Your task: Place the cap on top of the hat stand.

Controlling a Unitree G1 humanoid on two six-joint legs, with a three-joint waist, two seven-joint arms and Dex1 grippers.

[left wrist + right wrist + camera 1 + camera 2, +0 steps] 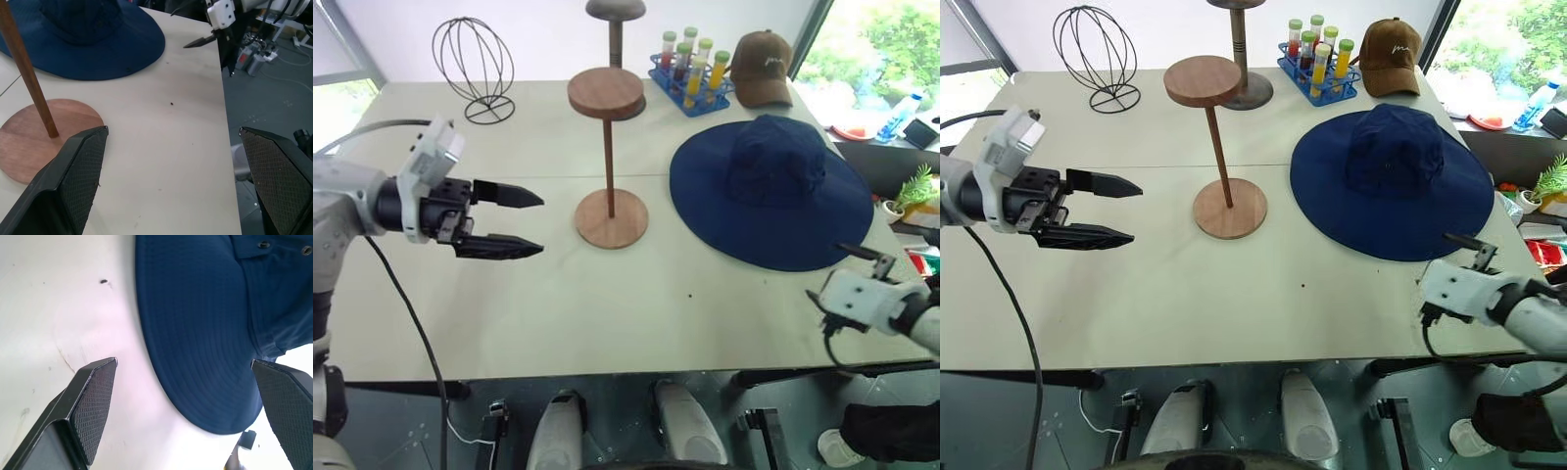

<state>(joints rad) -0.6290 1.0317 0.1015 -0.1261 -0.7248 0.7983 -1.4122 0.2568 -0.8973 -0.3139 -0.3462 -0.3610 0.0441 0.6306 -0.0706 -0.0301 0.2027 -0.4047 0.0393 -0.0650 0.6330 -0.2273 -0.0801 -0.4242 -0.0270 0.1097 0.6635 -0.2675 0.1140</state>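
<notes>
The large navy blue fabric sun hat (771, 191), wide-brimmed and soft-crowned, lies flat and crown-up on the pale counter (607, 313), just beside the round base of the brown wooden hat stand (609, 157) and on the robot's right of it. The stand is upright, its flat disc top bare, its thin rod rising from the base disc; nothing hangs on it, so the task is not yet begun in any visible way.

The right gripper (186, 401) is at the counter's near edge, on the hat's side of the stand, and its wrist view looks straight at the near rim of the brim, which lies ahead of and between its two black fingers (93, 406). Its jaws are spread wide and hold nothing. The brim is close in front of them but not touching.

The left gripper (514, 222) hovers above the counter on the far side of the stand from the hat, its jaws likewise parted and empty, pointing across towards the stand's rod. The stand is between it and the hat.

So the right arm is plainly the nearer one. The hat is round, with no long axis to line up on; what matters is that its near brim edge faces the right jaws. Being floppy, the brim will probably droop when lifted from one edge, which could make settling the crown on the disc awkward.
</notes>
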